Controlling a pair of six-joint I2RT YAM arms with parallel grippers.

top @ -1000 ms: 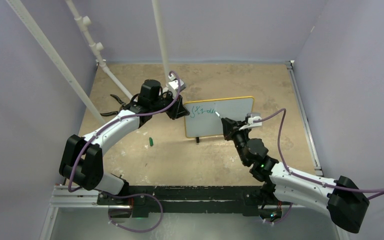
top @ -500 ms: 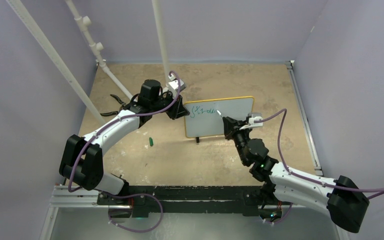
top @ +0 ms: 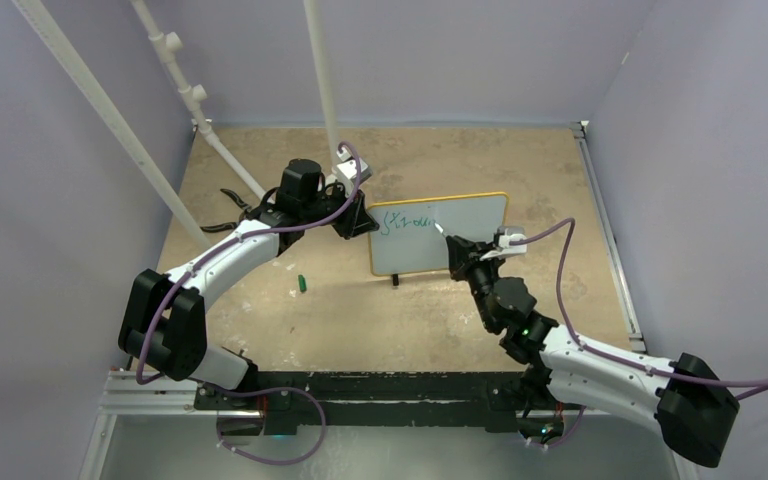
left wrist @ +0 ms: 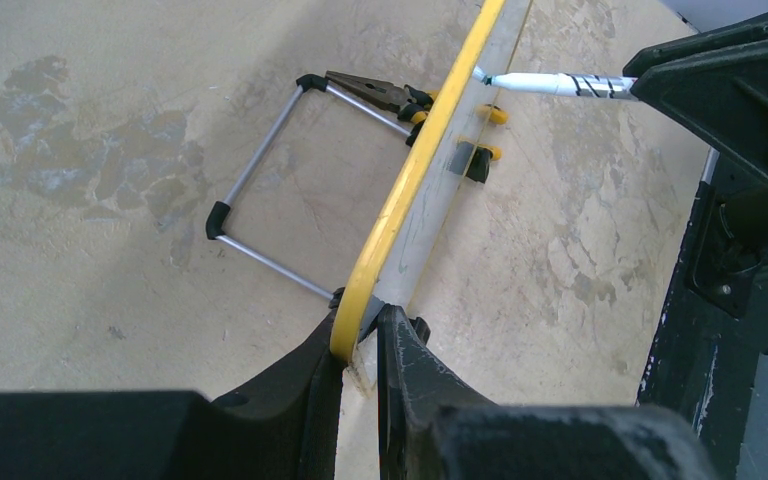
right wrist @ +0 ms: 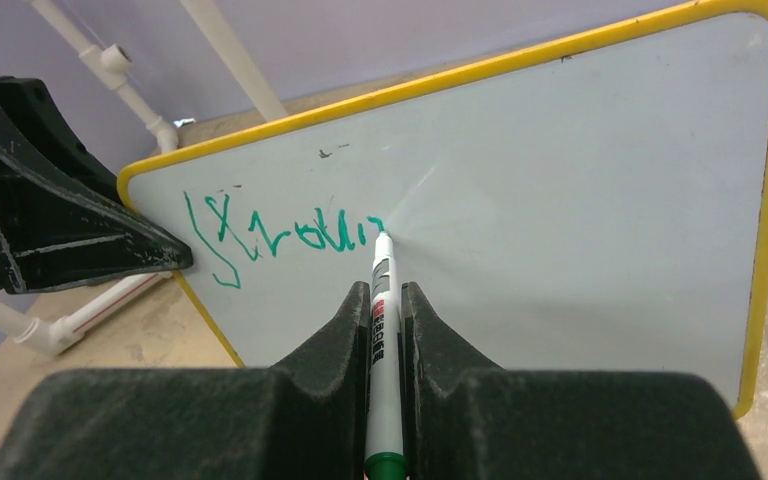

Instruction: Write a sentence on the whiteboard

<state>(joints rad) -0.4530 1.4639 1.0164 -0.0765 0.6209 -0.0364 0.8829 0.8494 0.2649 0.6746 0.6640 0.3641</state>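
The right end effector, nearer the arm bases, is nearly closed on a white marker, with both fingers pressed flat against the barrel. The marker's long axis points away from the arm, and its tip touches the whiteboard at the right end of the sentence (a single line of scrawled green cursive, not legible). From above, this end effector sits just in front of the middle of the board.

The left end effector is nearly closed, pinching the yellow frame at the board's left edge, one finger on each face. In the top view it is at the board's upper left corner.

The whiteboard stands on its long edge near the centre of the tabletop. Its long axis runs left to right, and the written face is turned toward the arms. The writing fills the upper left. To its right the white surface is bare as far as the yellow frame, and there is also bare white below it.

A thin wire stand props the board from behind. A small green object lies on the tabletop to the board's left, well apart from it. The tabletop lies open to the right of the board and beyond it. White pipes rise close behind the left arm.
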